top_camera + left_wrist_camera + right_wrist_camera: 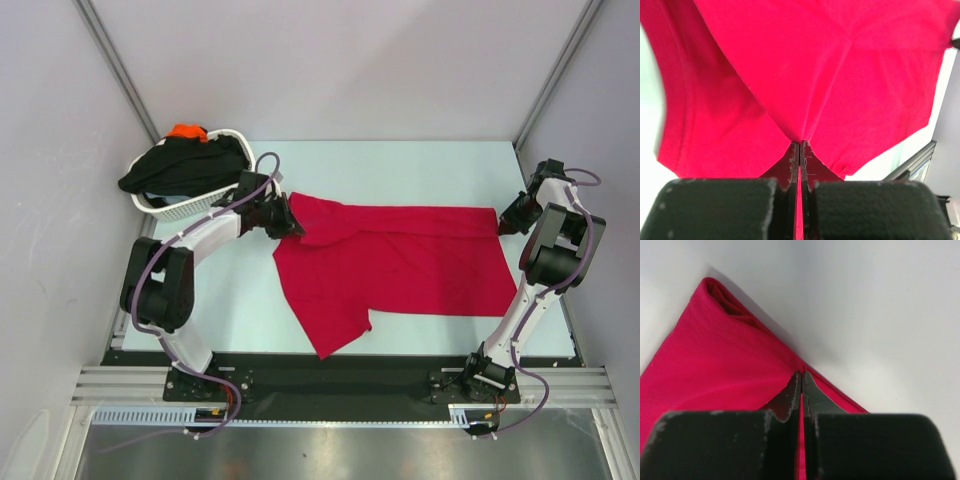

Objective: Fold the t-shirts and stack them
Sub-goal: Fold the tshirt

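1. Crimson t-shirt [400, 265]: lies spread across the middle of the table [400, 165], with one flap reaching toward the near edge.
2. Left gripper [283, 222]: fingers pinched tight on a bunched fold at the shirt's left end, just beside the white basket [175, 208].
3. Right gripper [507, 220]: fingers likewise closed on the cloth's right corner.
4. Basket contents: a black t-shirt [185, 165] and an orange t-shirt [187, 131], not yet folded.
5. Step in hand, probably flattening: draw both grips apart evenly, with the cloth low and taut; an uneven pull would skew the edges.
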Robot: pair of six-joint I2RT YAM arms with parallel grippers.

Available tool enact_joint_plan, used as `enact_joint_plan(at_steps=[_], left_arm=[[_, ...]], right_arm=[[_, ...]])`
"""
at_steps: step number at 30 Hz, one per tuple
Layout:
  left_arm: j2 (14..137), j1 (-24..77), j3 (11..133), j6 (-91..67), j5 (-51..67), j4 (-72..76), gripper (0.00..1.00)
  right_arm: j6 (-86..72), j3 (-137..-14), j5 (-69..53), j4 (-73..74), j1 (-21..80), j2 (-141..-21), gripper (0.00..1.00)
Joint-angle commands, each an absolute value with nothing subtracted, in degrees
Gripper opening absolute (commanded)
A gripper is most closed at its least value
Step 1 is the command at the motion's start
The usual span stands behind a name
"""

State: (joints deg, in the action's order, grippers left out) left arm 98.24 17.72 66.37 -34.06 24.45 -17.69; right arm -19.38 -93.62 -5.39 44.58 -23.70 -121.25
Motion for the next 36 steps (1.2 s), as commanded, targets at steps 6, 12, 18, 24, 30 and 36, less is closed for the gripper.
enact_joint_plan(at_steps=[6, 12, 18, 24, 30, 36], left_arm=[[95.89, 19.25, 64.86, -35.51, 24.61, -16.17, 0.00], [95.54, 19.16, 64.69, -34.89, 23.03, -17.49, 0.00], [94.83, 19.25, 63.20, -35.51, 23.38, -16.44, 0.00], [94.13, 19.60, 62.75, -35.77, 23.55, -16.26, 0.00], [92.38, 19.69, 63.63, -32.79, 21.72, -19.32, 0.19], [89.38, 18.02, 71.45, -23.56, 8.71, -27.33, 0.80]], right_arm=[[-18.28, -94.39, -4.75, 43.86, -24.08, -119.53, 0.00], [-17.84, -93.87, -4.66, 43.77, -24.43, -119.44, 0.01], [-17.84, -93.25, -4.66, 43.24, -24.79, -119.44, 0.02], [-18.02, -93.08, -4.75, 43.07, -24.52, -119.62, 0.03], [-16.88, -95.26, -3.35, 44.38, -24.61, -119.36, 0.35], [-10.38, -100.72, -5.88, 39.84, -24.35, -119.62, 0.64]])
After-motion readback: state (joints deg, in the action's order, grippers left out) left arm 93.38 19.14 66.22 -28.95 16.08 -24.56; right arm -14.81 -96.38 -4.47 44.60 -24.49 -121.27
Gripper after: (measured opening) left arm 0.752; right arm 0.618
